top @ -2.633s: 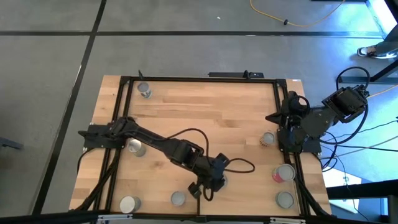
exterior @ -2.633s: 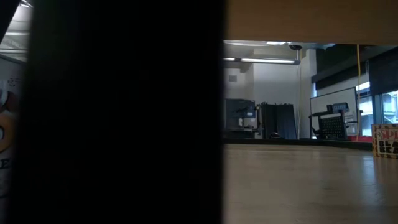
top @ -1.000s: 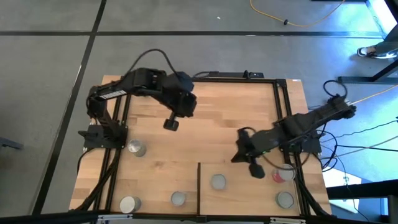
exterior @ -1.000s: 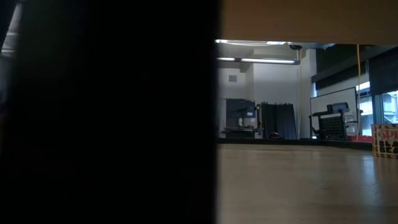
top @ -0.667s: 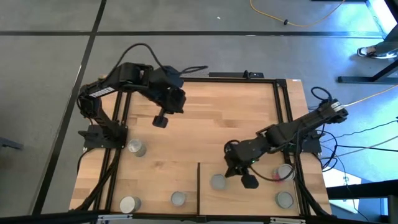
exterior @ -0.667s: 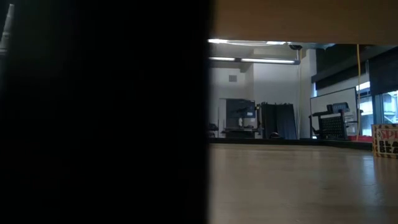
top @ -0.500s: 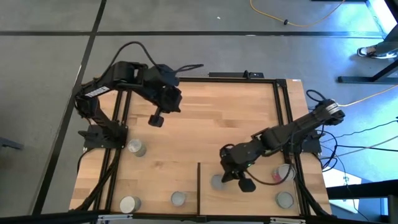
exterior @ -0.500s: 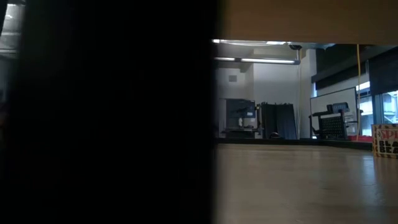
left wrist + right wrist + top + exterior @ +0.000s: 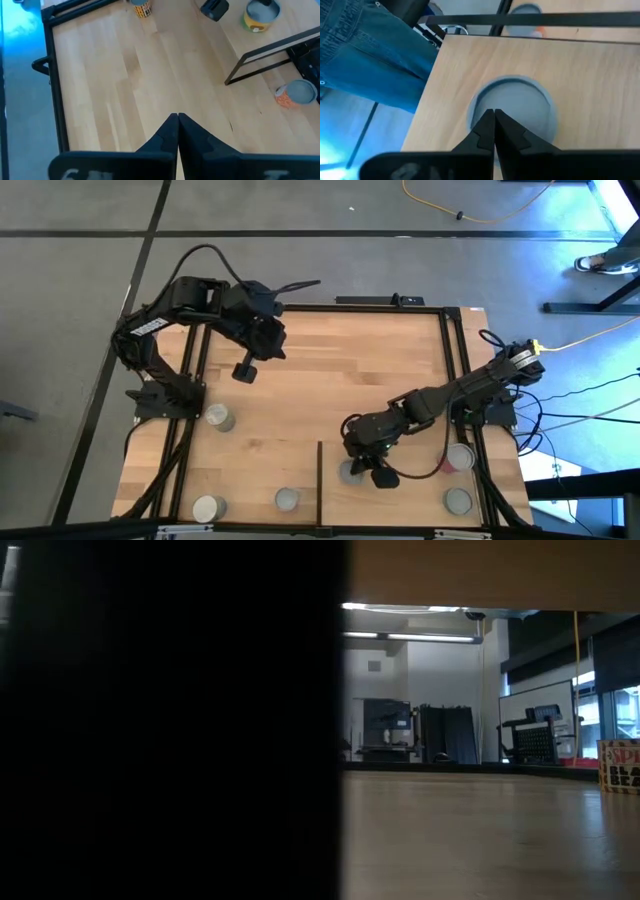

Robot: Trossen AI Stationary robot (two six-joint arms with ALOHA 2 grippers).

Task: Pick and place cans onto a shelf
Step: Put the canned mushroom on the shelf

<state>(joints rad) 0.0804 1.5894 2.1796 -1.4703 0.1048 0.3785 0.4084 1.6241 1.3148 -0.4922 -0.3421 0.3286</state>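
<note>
This looks like a robotics laboratory or workshop. The wooden desk (image 9: 330, 370) stands on a grey concrete floor (image 9: 80, 280) with dark lines, and a yellow cable (image 9: 470, 215) lies on it. Behind the desk is a big hall with ceiling strip lights (image 9: 420, 637), dark equipment racks (image 9: 445, 733) and a whiteboard (image 9: 540, 705).

Pale, smooth matt wood shelf (image 9: 580, 75), dull grey metal can (image 9: 520, 102) top, perhaps paper-labelled cans (image 9: 260, 14).

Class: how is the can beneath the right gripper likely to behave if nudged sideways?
The can stands upright on its flat end, so it would probably slide, not roll. It looks squat and rigid, so unlikely to tip. The smooth wooden shelf offers little grip.
</note>
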